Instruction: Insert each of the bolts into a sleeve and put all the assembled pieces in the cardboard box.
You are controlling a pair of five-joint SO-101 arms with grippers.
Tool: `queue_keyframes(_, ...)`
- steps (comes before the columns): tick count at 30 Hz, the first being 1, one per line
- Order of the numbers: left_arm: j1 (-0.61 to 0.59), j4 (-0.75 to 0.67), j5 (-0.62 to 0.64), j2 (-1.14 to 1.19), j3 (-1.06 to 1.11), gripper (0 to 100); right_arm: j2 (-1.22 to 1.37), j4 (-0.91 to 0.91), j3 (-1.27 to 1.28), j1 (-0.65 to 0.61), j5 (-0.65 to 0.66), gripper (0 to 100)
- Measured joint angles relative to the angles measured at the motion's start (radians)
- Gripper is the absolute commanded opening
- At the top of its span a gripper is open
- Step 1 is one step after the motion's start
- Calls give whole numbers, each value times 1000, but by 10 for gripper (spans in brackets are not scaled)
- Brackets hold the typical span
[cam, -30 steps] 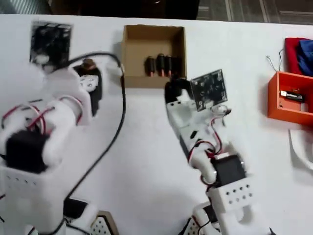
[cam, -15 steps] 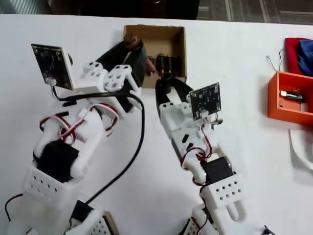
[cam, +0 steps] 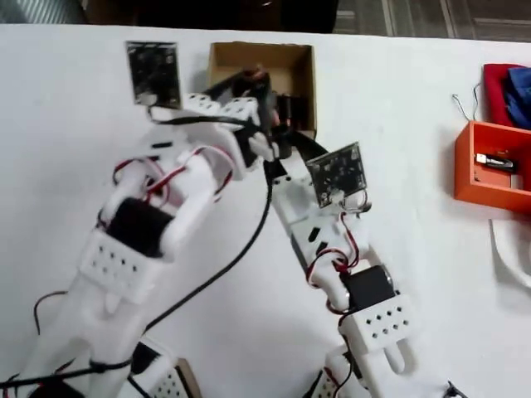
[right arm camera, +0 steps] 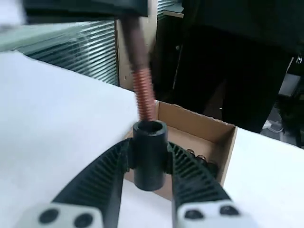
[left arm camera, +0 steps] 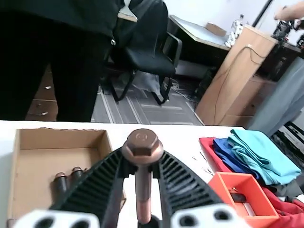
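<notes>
Bolt meets sleeve beside the box [cam: 224,60]
The left claw [left arm camera: 141,162] pinches the bolt [left arm camera: 142,145] upright, tip just over the hole; the right claw [right arm camera: 150,165] grips the sleeve [right arm camera: 150,154] steady so they line up.

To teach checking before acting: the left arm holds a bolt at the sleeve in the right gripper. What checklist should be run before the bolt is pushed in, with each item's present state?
1. Left gripper shut on the bolt under its head: ok.
2. Right gripper shut on the sleeve, open end facing the bolt: ok.
3. Threaded tip at the sleeve's opening: ok; already inside: cannot tell.
4. Bolt in line with the bore: cannot tell; it looks slightly tilted in the right wrist view.
5. Cardboard box has bare floor beside the assembled pieces: ok.
</notes>
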Motion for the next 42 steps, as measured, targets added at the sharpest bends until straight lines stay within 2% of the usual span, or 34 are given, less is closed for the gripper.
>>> queue_keyframes(14,26,34,3,66,-46,26,-2,0,0,-6,25,23)
queue_keyframes(24,26,37,2,66,-167,26,-2,0,0,-6,25,23)
queue_keyframes(30,26,130,0,66,-167,26,-2,0,0,-5,12,23)
queue_keyframes(36,26,138,-103,66,-167,26,-2,12,0,-5,-64,23)
queue_keyframes(42,26,138,-118,66,-167,26,-2,12,0,-5,-69,23)
